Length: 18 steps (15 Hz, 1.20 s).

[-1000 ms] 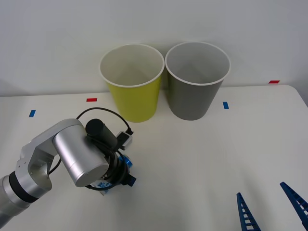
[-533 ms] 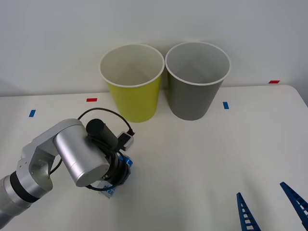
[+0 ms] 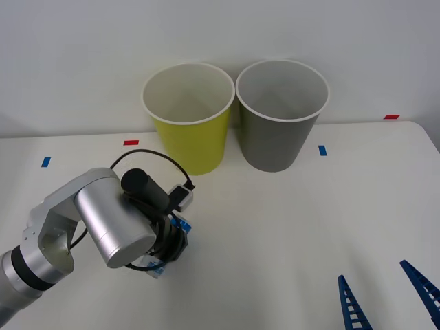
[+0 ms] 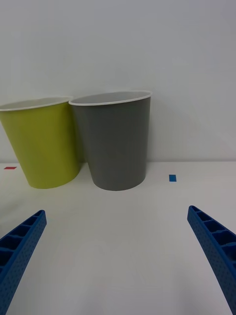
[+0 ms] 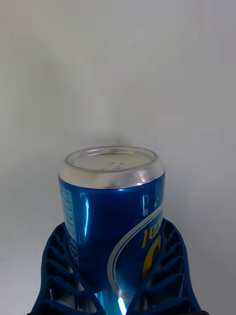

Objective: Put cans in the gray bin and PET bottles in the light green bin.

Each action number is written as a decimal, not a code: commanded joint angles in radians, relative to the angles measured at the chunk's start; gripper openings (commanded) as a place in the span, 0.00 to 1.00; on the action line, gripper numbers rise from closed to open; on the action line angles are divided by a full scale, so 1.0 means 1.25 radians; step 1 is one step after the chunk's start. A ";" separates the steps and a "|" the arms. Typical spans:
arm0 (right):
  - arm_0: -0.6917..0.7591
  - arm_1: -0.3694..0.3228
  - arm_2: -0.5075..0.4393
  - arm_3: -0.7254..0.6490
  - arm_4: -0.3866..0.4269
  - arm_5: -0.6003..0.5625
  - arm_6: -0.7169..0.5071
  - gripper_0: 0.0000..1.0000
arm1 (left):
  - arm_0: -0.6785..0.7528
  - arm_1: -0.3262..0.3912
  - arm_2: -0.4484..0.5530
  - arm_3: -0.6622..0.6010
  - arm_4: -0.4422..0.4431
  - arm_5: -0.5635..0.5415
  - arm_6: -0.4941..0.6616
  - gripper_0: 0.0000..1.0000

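Glossy metal can (image 5: pixel 112 216) — matt table (image 3: pixel 289 227)

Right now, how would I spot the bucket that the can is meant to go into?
Look to the far edge of the white table, against the wall, where two tall tapered buckets stand side by side. The gray bin is the one on the robot's right. Its neighbour, the light green bin, has the same shape and white rim but is yellow-green.

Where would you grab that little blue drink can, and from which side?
Around its round side wall, one finger on each flank. The left gripper already hugs the small blue metal drink can that way, its curved blue fingers fitting the curve.
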 commanded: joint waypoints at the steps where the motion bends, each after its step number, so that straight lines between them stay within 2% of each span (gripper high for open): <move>1: 0.000 0.000 0.000 0.000 0.000 0.000 0.000 1.00 | 0.000 0.034 0.008 -0.072 -0.009 -0.029 -0.002 0.00; 3: 0.000 0.000 0.000 0.000 0.000 0.000 0.000 1.00 | 0.011 0.045 0.023 -0.127 -0.029 -0.030 -0.003 0.00; 5: 0.000 0.000 0.000 0.000 0.000 0.000 0.000 1.00 | 0.069 0.017 0.087 -0.168 -0.028 -0.032 -0.023 0.00; 8: 0.000 0.000 0.000 0.000 0.000 0.000 0.000 1.00 | 0.149 -0.029 0.169 -0.245 -0.042 -0.032 -0.108 0.00; 10: 0.000 0.000 0.000 0.000 0.000 0.000 0.000 1.00 | 0.160 -0.037 0.213 -0.293 -0.040 -0.032 -0.157 0.00; 12: 0.000 0.000 0.000 0.000 0.000 0.000 0.000 1.00 | 0.158 -0.047 0.276 -0.333 0.016 -0.039 -0.174 0.00; 15: 0.000 0.000 0.000 0.000 0.000 0.000 0.000 1.00 | 0.158 -0.058 0.372 -0.363 0.112 -0.040 -0.268 0.00; 18: 0.000 0.000 0.000 0.000 0.000 0.000 0.000 1.00 | 0.158 -0.077 0.456 -0.396 0.201 -0.034 -0.278 0.00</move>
